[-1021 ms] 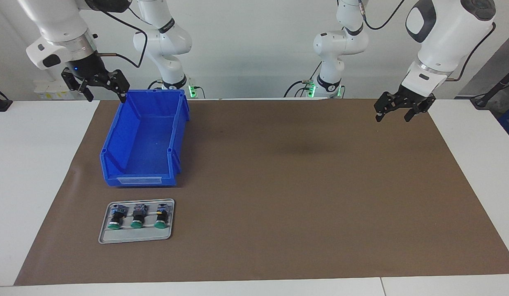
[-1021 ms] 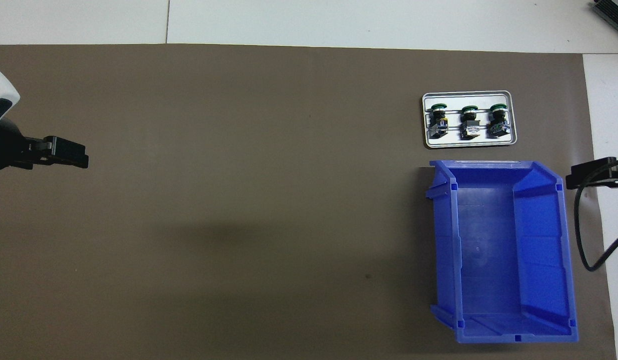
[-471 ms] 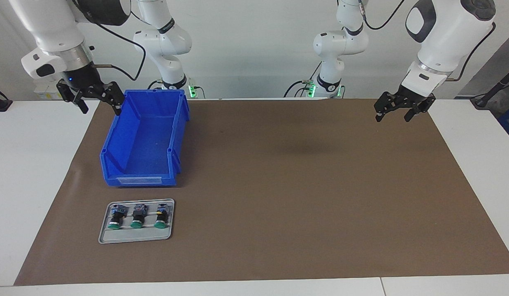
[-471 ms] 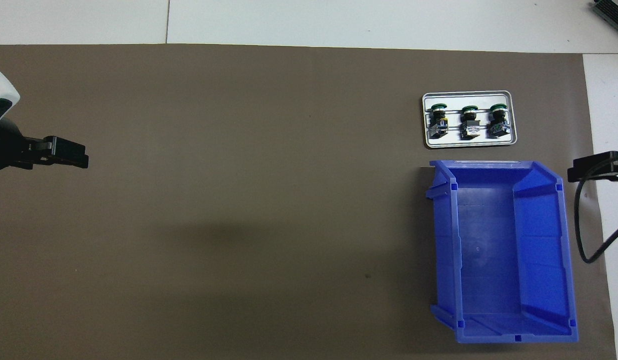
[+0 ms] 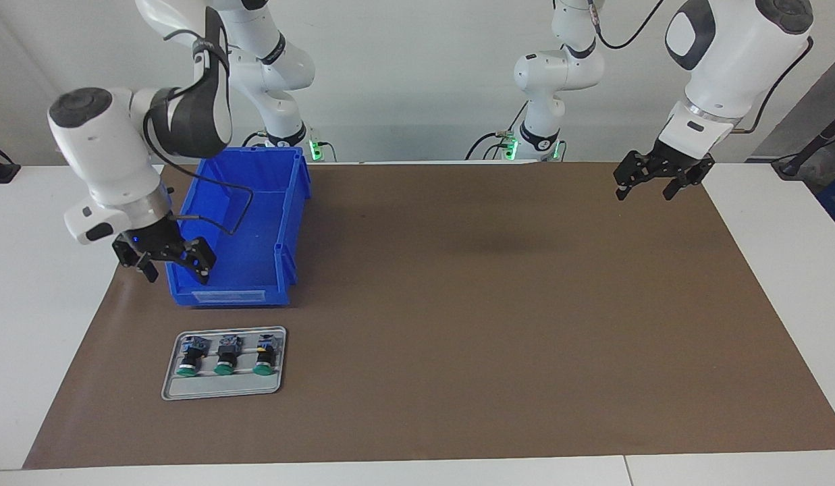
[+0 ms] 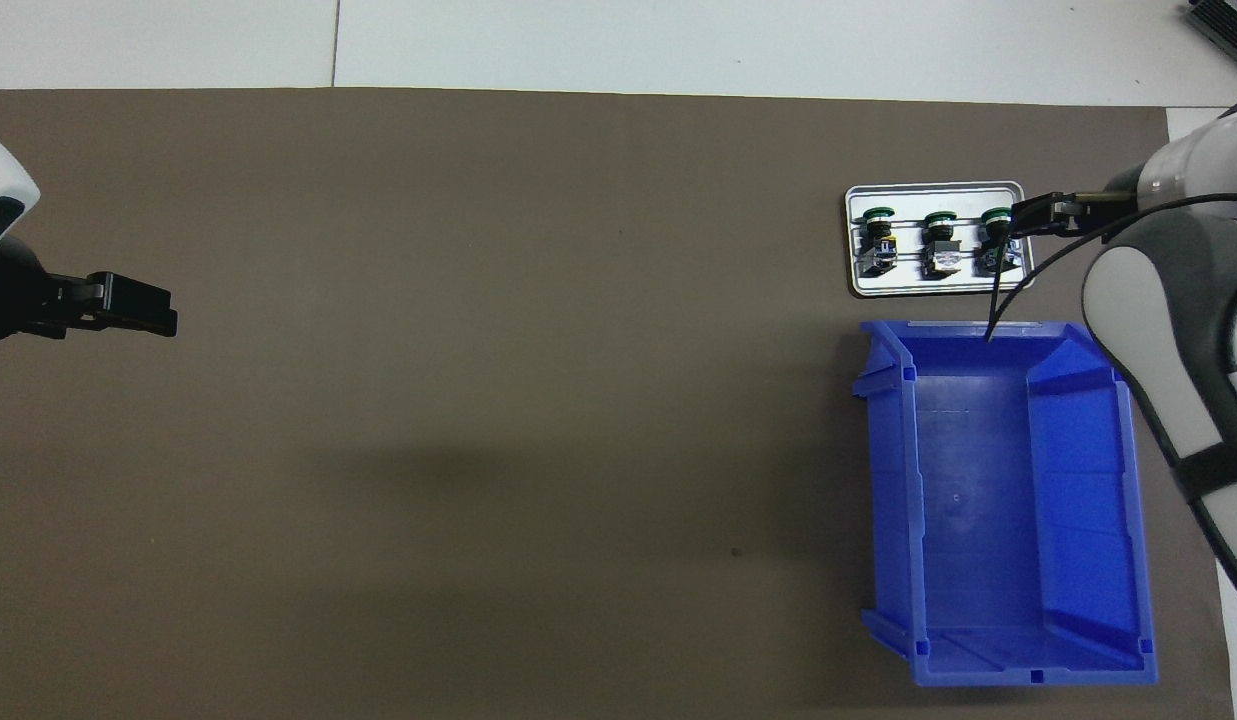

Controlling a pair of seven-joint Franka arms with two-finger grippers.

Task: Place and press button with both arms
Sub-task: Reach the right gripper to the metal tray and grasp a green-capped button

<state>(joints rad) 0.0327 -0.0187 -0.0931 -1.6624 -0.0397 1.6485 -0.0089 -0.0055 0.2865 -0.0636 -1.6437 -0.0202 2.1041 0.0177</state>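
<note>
Three green-capped buttons lie in a row in a grey tray. The end button and the middle one have bluish-grey rears; the one toward the left arm's end has a yellow mark. My right gripper hangs open and empty in the air, by the blue bin's corner closest to the tray, touching nothing. In the overhead view its tip covers the tray's end. The left gripper waits open above the mat at its own end.
The blue bin stands empty between the tray and the right arm's base. A black cable loops from the right wrist over the bin. A brown mat covers the table, bordered by white table.
The right arm has swung down and away from the robots, from the bin's end by its base to the corner by the tray. The left arm has not moved.
</note>
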